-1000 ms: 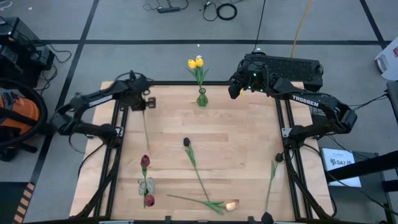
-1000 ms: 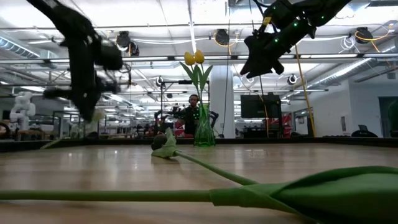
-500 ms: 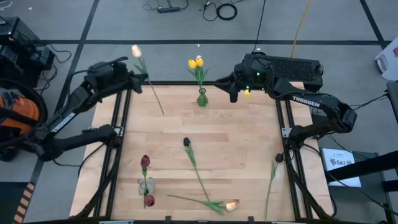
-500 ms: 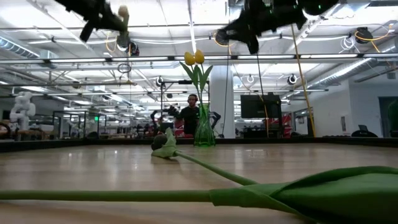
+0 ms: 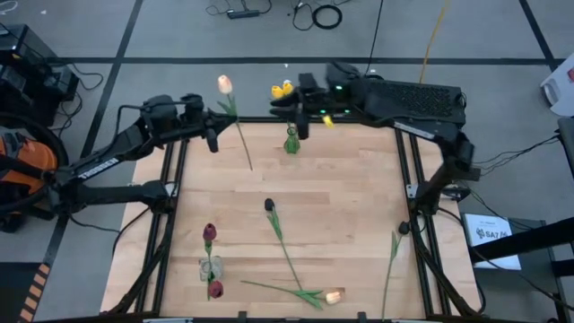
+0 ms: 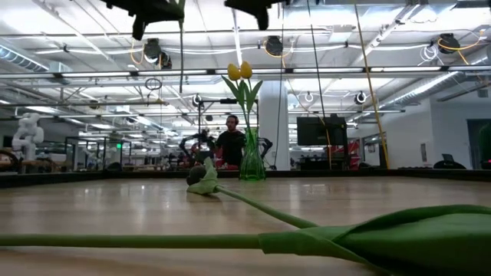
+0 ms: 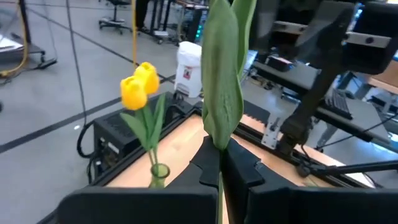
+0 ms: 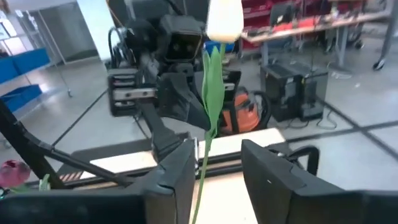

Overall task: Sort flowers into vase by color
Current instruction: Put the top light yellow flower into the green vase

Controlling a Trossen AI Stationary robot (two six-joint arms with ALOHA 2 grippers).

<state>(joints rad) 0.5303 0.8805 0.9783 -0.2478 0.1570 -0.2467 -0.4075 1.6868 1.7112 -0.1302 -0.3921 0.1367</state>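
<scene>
A pale peach tulip [image 5: 224, 84] stands upright in the air above the table's far left, with my left gripper [image 7: 222, 152] shut on its stem. My right gripper [image 8: 217, 152] is open, raised beside the two yellow tulips [image 5: 282, 89] in the green vase [image 5: 291, 141] on the far edge. It faces the held tulip and stays apart from it in the high view. A near-black tulip [image 5: 269, 205] lies mid-table. Another peach tulip [image 5: 334, 295] lies by the near edge. Two dark red tulips [image 5: 209, 232] are at a clear vase [image 5: 209, 267] near left. My left gripper pinches the tulip's thin stem [image 7: 219, 146] between its two fingers, just below the long leaf [image 7: 221, 93]. The fingers come level from the table's left and lie across the stem. The tulip is lifted clear, head up, and its lower stem [image 5: 247, 157] hangs free.
A loose green stem [image 5: 391, 256] lies along the table's right edge. Black frame rails [image 5: 175, 197] run down both sides. Bare wood lies between the green vase and the near-black tulip. A person [image 6: 230, 142] shows in the room beyond.
My left gripper has risen and swung toward the table's far right, turning from pointing down to level. The tulip has come head up with it. My right gripper has risen and gone toward the table's left, up to the yellow tulips.
</scene>
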